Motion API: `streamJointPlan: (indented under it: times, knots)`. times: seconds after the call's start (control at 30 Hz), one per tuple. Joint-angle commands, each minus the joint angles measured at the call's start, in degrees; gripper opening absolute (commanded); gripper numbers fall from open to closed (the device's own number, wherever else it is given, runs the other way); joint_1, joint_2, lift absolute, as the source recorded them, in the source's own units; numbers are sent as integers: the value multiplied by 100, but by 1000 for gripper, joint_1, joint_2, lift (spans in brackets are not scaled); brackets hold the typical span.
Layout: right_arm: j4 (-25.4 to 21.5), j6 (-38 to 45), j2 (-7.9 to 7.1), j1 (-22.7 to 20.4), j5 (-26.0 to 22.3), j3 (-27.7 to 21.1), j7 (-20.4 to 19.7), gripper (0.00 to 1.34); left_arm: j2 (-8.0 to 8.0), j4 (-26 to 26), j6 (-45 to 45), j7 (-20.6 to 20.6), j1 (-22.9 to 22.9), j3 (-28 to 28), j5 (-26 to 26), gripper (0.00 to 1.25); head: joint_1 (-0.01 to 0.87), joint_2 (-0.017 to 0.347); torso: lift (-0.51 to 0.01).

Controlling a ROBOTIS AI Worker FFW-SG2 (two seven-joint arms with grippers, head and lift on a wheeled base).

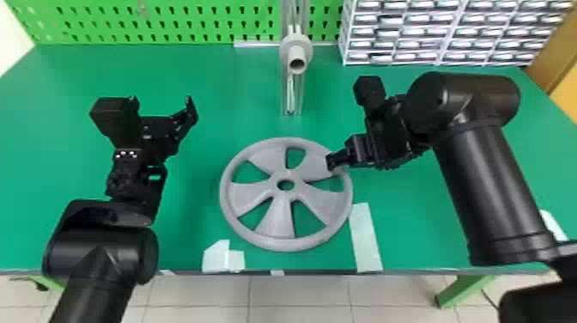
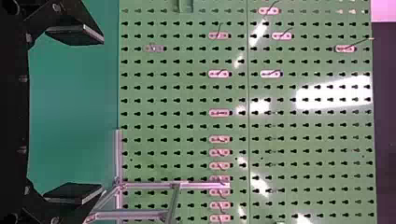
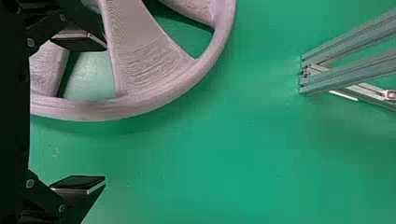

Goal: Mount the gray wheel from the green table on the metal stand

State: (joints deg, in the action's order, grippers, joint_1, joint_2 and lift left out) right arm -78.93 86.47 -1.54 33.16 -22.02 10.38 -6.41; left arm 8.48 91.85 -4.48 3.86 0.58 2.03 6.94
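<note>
No text, label, brand, number or sign could be read
</note>
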Motion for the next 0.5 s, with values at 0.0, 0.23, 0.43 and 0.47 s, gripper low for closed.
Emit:
streamJointPlan:
  times: [0.0, 0.23, 0.43, 0.47]
  knots:
    - [70, -25, 13, -20, 5, -10, 0, 1063, 5, 0, 0, 0, 12, 8, 0, 1086, 867, 52, -100]
    - [158, -60, 13, -20, 5, -10, 0, 1062, 5, 0, 0, 0, 12, 17, 0, 1086, 867, 52, -100]
    - [202, -86, 22, -29, -4, -27, 0, 1062, 5, 0, 0, 0, 21, 26, 0, 1086, 867, 52, -100]
    - [220, -95, 22, -29, -4, -36, 0, 1062, 5, 0, 0, 0, 21, 26, 0, 1086, 867, 52, -100]
